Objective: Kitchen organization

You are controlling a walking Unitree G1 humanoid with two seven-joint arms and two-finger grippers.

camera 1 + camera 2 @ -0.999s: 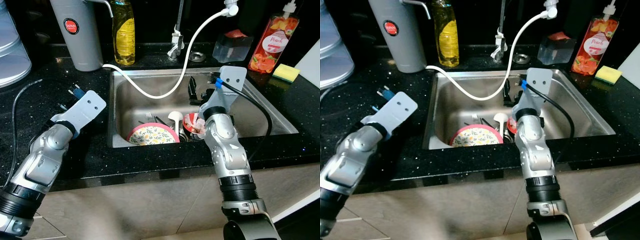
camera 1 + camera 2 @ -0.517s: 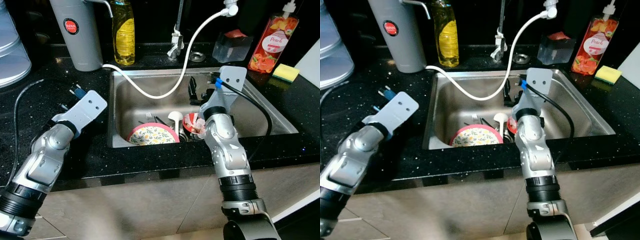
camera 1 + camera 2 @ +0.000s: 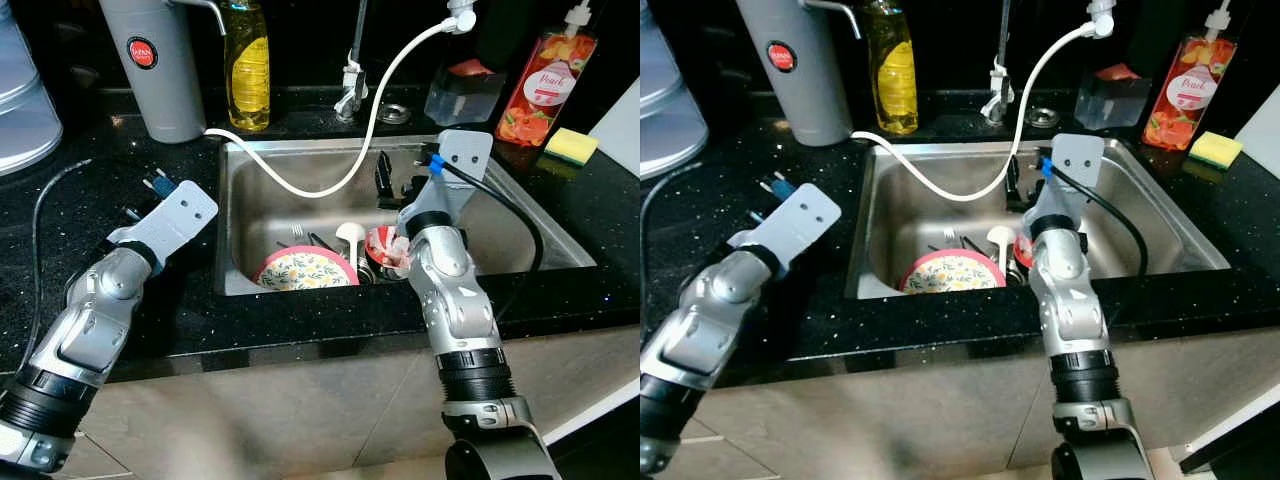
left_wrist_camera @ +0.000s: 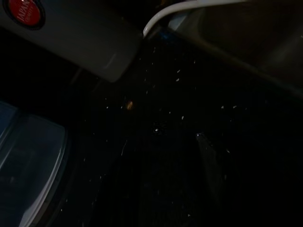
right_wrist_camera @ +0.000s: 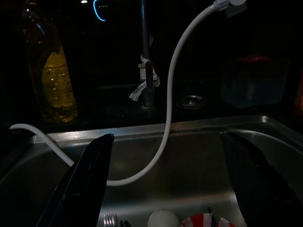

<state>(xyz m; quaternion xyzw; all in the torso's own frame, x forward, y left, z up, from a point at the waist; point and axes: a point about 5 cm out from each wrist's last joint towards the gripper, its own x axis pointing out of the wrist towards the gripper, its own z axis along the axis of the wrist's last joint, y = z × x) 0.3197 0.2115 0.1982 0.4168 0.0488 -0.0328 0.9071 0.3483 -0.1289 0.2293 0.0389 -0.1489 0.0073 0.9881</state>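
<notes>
— What's in the sink [image 3: 520, 235]?
— I see a floral plate [image 3: 305, 269], a ladle [image 3: 350, 236], a fork [image 3: 297, 232] and a red bowl [image 3: 384, 250] by its front wall.
— The grippers?
— My right gripper [image 5: 165, 189] hangs over the basin, fingers [image 5: 80, 184] spread wide, empty. Left gripper [image 3: 150, 190] is over the counter [image 3: 60, 220]; I can't tell its state.

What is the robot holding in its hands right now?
Nothing. The right gripper hangs open above the sink with only air between its fingers. The left gripper is over the black counter; its fingers can't be made out.
</notes>
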